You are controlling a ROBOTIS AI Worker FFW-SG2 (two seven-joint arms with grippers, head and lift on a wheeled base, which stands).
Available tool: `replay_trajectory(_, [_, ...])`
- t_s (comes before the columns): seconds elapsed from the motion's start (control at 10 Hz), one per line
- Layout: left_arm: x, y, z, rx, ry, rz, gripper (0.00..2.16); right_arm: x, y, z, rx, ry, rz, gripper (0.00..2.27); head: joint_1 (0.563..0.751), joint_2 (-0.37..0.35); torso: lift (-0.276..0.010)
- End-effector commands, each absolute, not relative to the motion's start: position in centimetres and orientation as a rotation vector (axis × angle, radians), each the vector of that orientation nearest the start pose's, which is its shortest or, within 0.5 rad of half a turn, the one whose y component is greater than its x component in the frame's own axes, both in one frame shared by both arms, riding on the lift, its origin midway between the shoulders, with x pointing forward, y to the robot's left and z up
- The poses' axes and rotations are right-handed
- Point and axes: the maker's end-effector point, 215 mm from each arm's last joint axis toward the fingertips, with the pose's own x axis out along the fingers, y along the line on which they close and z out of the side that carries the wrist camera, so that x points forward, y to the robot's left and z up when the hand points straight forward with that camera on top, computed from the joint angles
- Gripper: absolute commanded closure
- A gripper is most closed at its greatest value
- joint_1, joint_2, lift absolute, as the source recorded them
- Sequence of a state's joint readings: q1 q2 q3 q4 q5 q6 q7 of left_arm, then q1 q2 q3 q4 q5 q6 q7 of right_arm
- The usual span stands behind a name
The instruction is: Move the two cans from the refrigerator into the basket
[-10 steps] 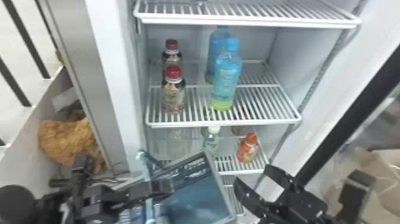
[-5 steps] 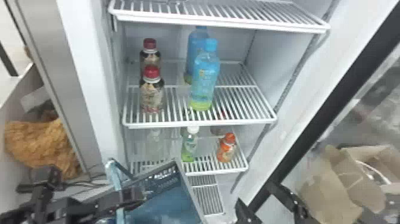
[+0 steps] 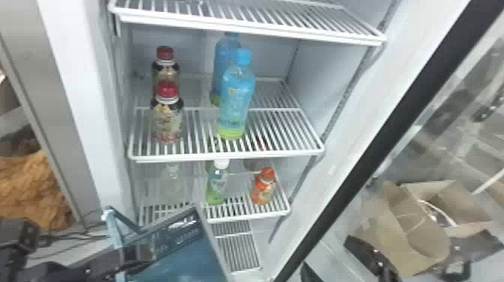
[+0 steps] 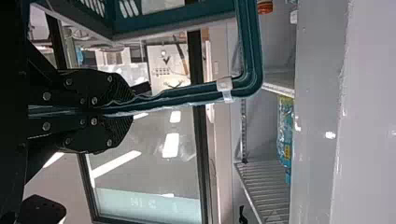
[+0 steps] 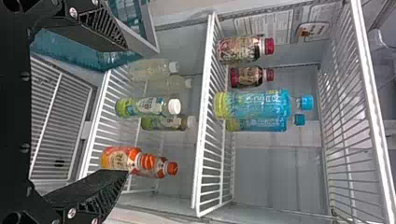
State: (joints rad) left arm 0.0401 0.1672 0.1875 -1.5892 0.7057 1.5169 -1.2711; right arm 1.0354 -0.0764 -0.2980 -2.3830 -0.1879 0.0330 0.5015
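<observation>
My left gripper (image 3: pixel 146 254) is at the lower left, at the handle (image 3: pixel 115 232) of the blue-green basket (image 3: pixel 187 258). In the left wrist view the gripper (image 4: pixel 133 108) is shut on the basket handle (image 4: pixel 252 60). My right gripper (image 3: pixel 328 259) is low beside the fridge's door-side edge. Seen from the right wrist, the gripper (image 5: pixel 126 109) stands open with nothing between its fingertips, facing the shelves. The refrigerator holds bottles: red-capped dark ones (image 3: pixel 167 120), blue ones (image 3: pixel 236 101), a green one (image 3: pixel 217 183) and an orange one (image 3: pixel 263 189). I see no cans.
White wire shelves (image 3: pixel 225 155) cross the fridge, another above (image 3: pixel 247 26). The glass door (image 3: pixel 423 146) stands open on the right, with a brown paper bag (image 3: pixel 408 232) at its lower part. An orange-brown bundle (image 3: pixel 33 187) lies at the left.
The head view has turned, so the fridge, basket and left gripper appear farther left. My right gripper has shifted rightward, away from the basket. The left gripper keeps hold of the handle.
</observation>
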Motion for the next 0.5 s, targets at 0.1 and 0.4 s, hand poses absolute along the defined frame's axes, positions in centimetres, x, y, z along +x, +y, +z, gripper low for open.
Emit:
replay_trajectory(0.1, [33.45, 8.93, -35.74, -1.39, 0.88, -1.258, 1.19, 28.5, -25.38, -34.94, -0.043, 0.243, 0.35, 0.14, 0.695, -0.306, -0.025])
replay_trajectory(0.4, [33.54, 8.94, -35.63, -1.391, 0.878, -1.259, 1.19, 28.65, -25.35, -34.82, -0.048, 0.235, 0.347, 0.14, 0.695, -0.305, -0.025])
